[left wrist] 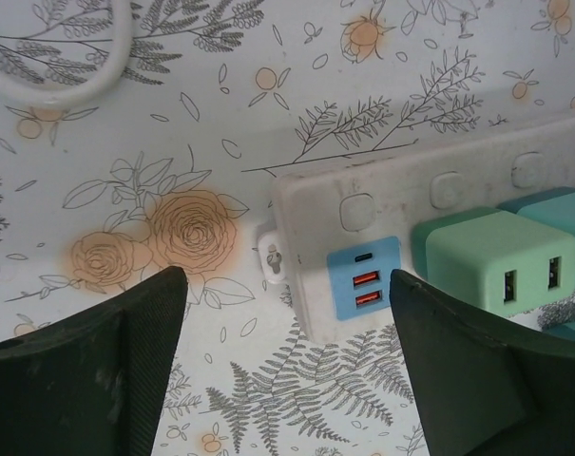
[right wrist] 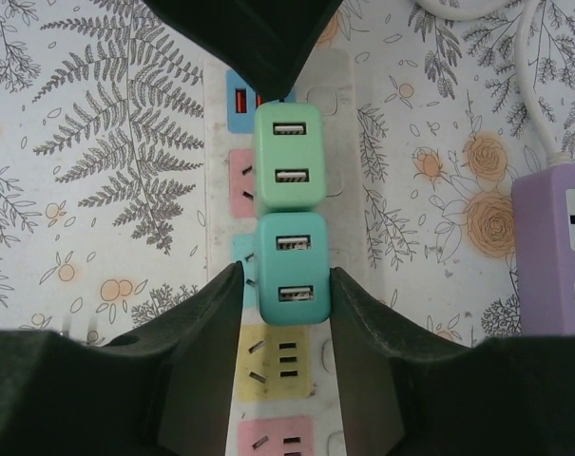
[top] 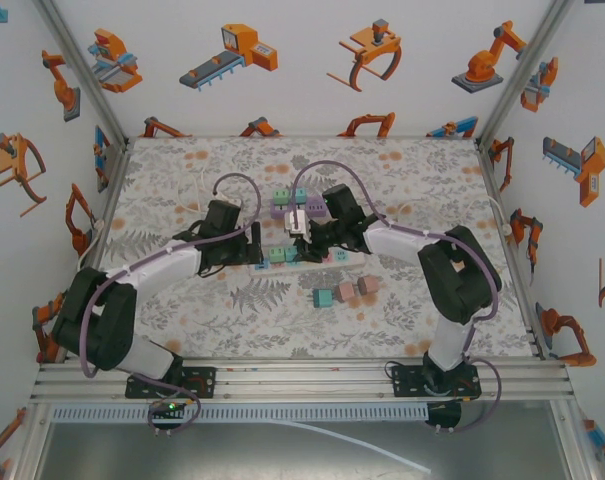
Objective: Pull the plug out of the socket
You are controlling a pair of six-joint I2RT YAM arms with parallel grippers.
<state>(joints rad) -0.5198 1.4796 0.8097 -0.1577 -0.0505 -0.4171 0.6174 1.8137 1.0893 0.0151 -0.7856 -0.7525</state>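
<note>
At the right wrist view's lower centre, the right gripper (right wrist: 285, 275) pinches the teal plug (right wrist: 292, 271) seated in the power strip (right wrist: 217, 142), ready to pull, while the left gripper (left wrist: 287, 277), jaws apart, straddles the strip's end, apparently to brace it.

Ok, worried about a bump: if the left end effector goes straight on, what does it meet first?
Likely the end of the white power strip, by its blue USB panel; depth is hard to judge.
</note>
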